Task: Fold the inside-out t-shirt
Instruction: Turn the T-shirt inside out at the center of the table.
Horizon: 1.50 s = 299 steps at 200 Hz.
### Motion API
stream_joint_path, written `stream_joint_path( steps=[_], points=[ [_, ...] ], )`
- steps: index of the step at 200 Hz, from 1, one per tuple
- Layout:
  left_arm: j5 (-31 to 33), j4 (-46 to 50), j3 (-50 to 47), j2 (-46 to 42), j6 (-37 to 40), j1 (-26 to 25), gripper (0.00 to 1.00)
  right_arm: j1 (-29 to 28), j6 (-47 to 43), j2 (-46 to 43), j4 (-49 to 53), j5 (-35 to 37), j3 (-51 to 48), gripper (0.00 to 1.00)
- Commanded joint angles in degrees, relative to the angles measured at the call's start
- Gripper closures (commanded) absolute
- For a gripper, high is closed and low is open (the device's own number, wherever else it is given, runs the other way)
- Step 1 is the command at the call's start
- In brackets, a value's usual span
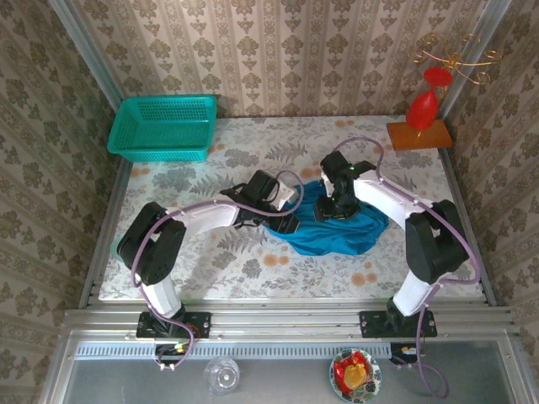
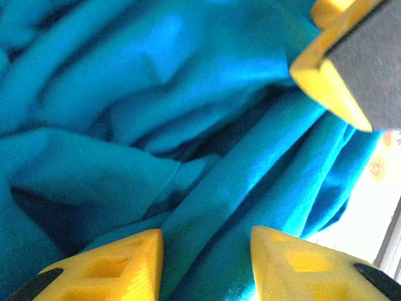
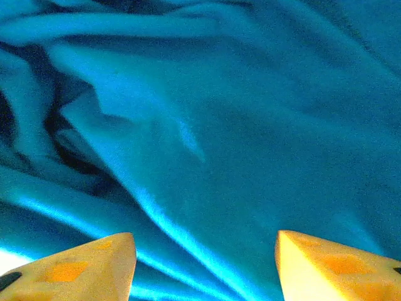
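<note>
The inside-out t-shirt (image 1: 345, 231) lies crumpled in a bright blue heap on the flowered table, right of centre. My left gripper (image 1: 290, 220) reaches in at the heap's left edge. My right gripper (image 1: 333, 210) is over its upper middle. In the left wrist view the yellow fingertips (image 2: 125, 266) stand apart, the left gripper (image 2: 205, 263) open over folds of the t-shirt (image 2: 125, 113). The right gripper's yellow and grey finger (image 2: 344, 69) shows at the top right of that view. In the right wrist view the right gripper (image 3: 205, 263) is open, with blue fabric (image 3: 238, 138) spanning the gap.
A teal mesh basket (image 1: 164, 128) stands at the table's back left corner. A red ornament (image 1: 424, 108) on a wooden block (image 1: 418, 135) stands at the back right. Patterned walls close in the back and both sides. A plate (image 1: 354, 376) and a glass (image 1: 221, 373) sit below the arm bases.
</note>
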<state>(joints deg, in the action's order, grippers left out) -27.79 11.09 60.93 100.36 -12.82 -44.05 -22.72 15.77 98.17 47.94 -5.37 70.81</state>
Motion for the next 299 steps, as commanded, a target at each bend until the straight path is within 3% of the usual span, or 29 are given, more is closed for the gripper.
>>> stream_joint_path(
  steps=[1, 17, 34, 76, 109, 133, 163, 172, 180, 202, 223, 249, 299],
  points=[
    [-2.21, -1.76, -3.29, -0.3, -2.08, 0.31, 0.59, -0.13, 0.05, 0.22, 1.89, 0.13, 2.87, 0.61],
    [-1.03, -0.55, -5.0, 0.01, -1.57, 0.39, 0.62, -0.44, 1.11, -1.46, 2.62, 0.58, 4.22, 0.84],
    [-0.44, -0.51, -7.1, 0.28, -2.04, 1.26, 0.7, -0.74, 2.22, -4.06, 3.66, 0.71, 6.14, 1.0],
    [0.26, -2.22, -12.4, -1.39, -4.14, 7.19, 1.0, -0.77, 4.92, -11.86, 6.42, -0.97, 11.16, 1.0],
    [0.37, -2.15, -15.66, -5.96, -4.71, 14.1, 1.0, 0.83, 8.23, -17.59, 5.59, -1.07, 12.95, 1.0],
    [1.18, -0.95, -17.73, -11.06, -4.74, 20.26, 1.0, 5.29, 10.07, -20.42, 3.34, -0.44, 10.94, 1.0],
    [2.6, 1.86, -18.74, -16.71, -3.72, 24.91, 1.0, 13.52, 11.03, -18.83, -2.45, -0.42, 4.36, 1.0],
    [2.49, 2.61, -18.61, -17.36, -3.25, 25.39, 1.0, 15.46, 11.21, -14.85, -3.51, -1.02, 3.18, 1.0],
    [1.84, 3.13, -18.2, -17.47, -2.8, 25.42, 1.0, 16.16, 10.92, -11.96, -3.52, -0.65, 3.15, 1.0],
    [-1.81, 3.46, -16.42, -18.01, -2.13, 23.91, 1.0, 15.16, 8.93, -5.78, 1.18, 3.21, 6.14, 0.78],
    [-0.14, 6.54, -12.81, -20.06, -1.03, 19.49, 0.82, 12.64, 8.79, -8.35, 2.25, 6.72, 5.75, 0.64],
    [0.69, 8.59, -7.6, -19.47, -1.15, 14.01, 0.72, 8.24, 9.67, -11.9, 4.55, 7.14, 5.83, 0.61],
    [-0.42, 6.81, 0.55, -10.48, -2.44, 5.52, 0.66, -2.02, 13.27, -9.2, 1.43, -2.76, 1.51, 0.57]
  ],
)
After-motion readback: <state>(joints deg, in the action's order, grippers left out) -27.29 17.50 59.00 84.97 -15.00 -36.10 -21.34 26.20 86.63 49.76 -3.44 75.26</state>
